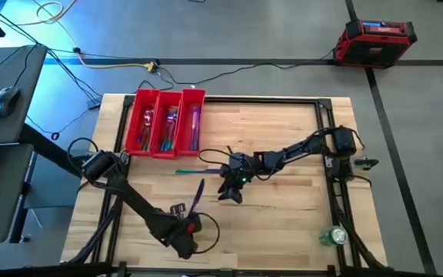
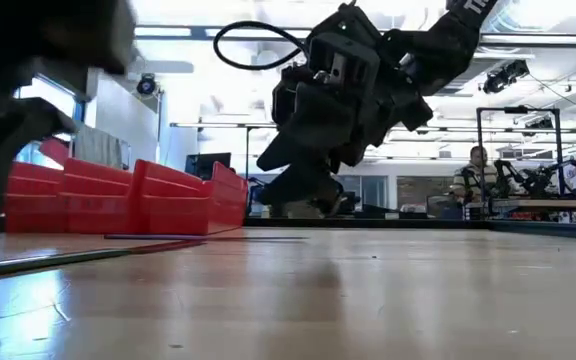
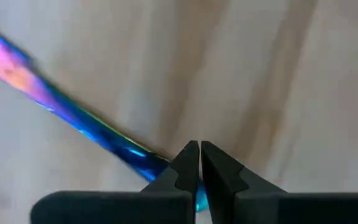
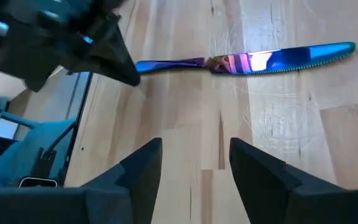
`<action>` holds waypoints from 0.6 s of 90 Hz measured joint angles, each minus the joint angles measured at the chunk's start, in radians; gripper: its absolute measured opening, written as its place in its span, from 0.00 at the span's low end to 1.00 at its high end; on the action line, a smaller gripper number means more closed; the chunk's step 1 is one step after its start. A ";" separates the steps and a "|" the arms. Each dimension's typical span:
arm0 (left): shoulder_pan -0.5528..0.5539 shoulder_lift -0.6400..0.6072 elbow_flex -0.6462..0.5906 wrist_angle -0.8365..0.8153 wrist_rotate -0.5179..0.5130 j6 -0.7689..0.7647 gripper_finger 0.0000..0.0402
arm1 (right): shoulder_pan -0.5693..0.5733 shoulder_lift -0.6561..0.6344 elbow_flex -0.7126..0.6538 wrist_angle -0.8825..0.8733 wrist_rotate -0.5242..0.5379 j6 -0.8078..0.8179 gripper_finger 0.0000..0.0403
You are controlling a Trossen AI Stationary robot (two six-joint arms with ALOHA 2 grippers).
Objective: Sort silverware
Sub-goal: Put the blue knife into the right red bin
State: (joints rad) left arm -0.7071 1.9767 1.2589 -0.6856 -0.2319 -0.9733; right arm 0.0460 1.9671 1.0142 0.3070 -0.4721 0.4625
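Over on the left, the red tray (image 1: pixel 164 123) sits at the far edge of the table (image 1: pixel 283 215), and its three compartments already hold several pieces of the rainbow-finished silverware (image 1: pixel 171 123). Just in front of it a loose piece (image 1: pixel 188 171) lies flat on the wood, apart from both arms.

Nearer me, the left tool (image 3: pixel 199 163) has its fingers pressed together on the handle end of a knife (image 1: pixel 197 192). In the left wrist view the blade runs away from the fingertips at a slant, blue going to pink. The high view shows that knife between the two arms, angled toward the tray.

To the right of it, the right tool (image 4: pixel 194 155) hovers over the middle of the table with its fingers spread and nothing between them, and the knife lies across its wrist view just ahead.

The pinch worries me. It sits at the very tip of a slim, slick handle, so the long blade could swing or slip free on the way to the tray. The two tools are also close together, so a careless move might knock them into each other.
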 joint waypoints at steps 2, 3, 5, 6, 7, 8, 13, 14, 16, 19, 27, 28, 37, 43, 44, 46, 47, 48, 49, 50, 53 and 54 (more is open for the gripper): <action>0.000 -0.003 -0.008 0.004 0.010 -0.012 0.00 | 0.000 0.000 0.000 -0.004 0.000 0.000 0.44; 0.000 -0.003 -0.011 0.003 0.014 -0.018 0.00 | 0.000 0.000 0.000 -0.005 0.000 0.000 0.44; 0.000 -0.004 -0.014 0.000 0.021 -0.031 0.00 | 0.000 0.000 0.000 -0.006 0.000 0.000 0.44; 0.000 -0.004 -0.015 -0.003 0.026 -0.037 0.00 | 0.000 0.000 0.000 -0.005 0.000 0.000 0.44; 0.000 -0.004 -0.015 -0.008 0.031 -0.043 0.00 | 0.000 0.000 0.000 -0.005 0.000 0.000 0.44; 0.001 -0.004 -0.015 -0.017 0.039 -0.048 0.00 | 0.000 0.000 0.000 -0.004 0.000 0.000 0.44; 0.002 -0.002 -0.009 -0.058 0.074 -0.073 0.00 | 0.000 0.000 0.000 -0.005 0.000 0.000 0.44; 0.002 -0.002 -0.007 -0.073 0.080 -0.077 0.00 | 0.000 0.000 0.000 -0.006 0.000 0.000 0.44; 0.002 -0.004 -0.004 -0.104 0.090 -0.086 0.00 | 0.000 0.000 0.000 -0.009 0.000 0.000 0.44; 0.000 -0.005 0.001 -0.161 0.106 -0.098 0.00 | 0.000 0.000 0.000 -0.011 0.000 0.000 0.44; -0.004 -0.007 0.016 -0.278 0.123 -0.126 0.00 | 0.000 0.000 0.000 -0.010 0.000 0.000 0.44; -0.004 -0.007 0.017 -0.293 0.125 -0.127 0.00 | 0.000 0.000 0.000 -0.010 0.000 0.000 0.44; -0.003 -0.005 0.019 -0.380 0.112 -0.125 0.00 | 0.000 0.000 0.000 -0.010 0.000 0.000 0.44; -0.001 -0.003 0.022 -0.363 0.071 -0.100 0.00 | 0.000 0.000 0.000 -0.010 0.000 0.004 0.44; 0.000 -0.003 0.022 -0.356 0.062 -0.094 0.00 | 0.000 0.000 0.000 -0.010 0.000 0.006 0.44; 0.001 -0.002 0.022 -0.346 0.043 -0.082 0.00 | 0.000 0.000 0.000 -0.011 0.000 0.009 0.44; 0.002 -0.001 0.022 -0.341 0.034 -0.074 0.00 | 0.000 0.000 0.000 -0.011 0.000 0.009 0.44; 0.003 -0.001 0.022 -0.332 0.024 -0.064 0.00 | 0.000 0.000 0.000 -0.010 0.000 0.009 0.44; 0.004 0.000 0.021 -0.322 0.014 -0.055 0.00 | 0.001 0.000 0.000 -0.010 0.000 0.011 0.44; 0.006 0.001 0.020 -0.311 0.005 -0.045 0.00 | 0.002 0.000 0.000 -0.010 0.000 0.012 0.44; 0.012 0.002 0.014 -0.260 -0.012 -0.009 0.00 | 0.005 0.000 0.000 -0.011 0.000 0.023 0.44; 0.014 0.003 0.012 -0.245 -0.015 0.004 0.00 | 0.006 0.000 0.000 -0.011 0.000 0.027 0.44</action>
State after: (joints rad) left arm -0.6932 1.9793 1.2711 -0.9308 -0.2471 -0.9693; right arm 0.0523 1.9671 1.0142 0.2962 -0.4719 0.4895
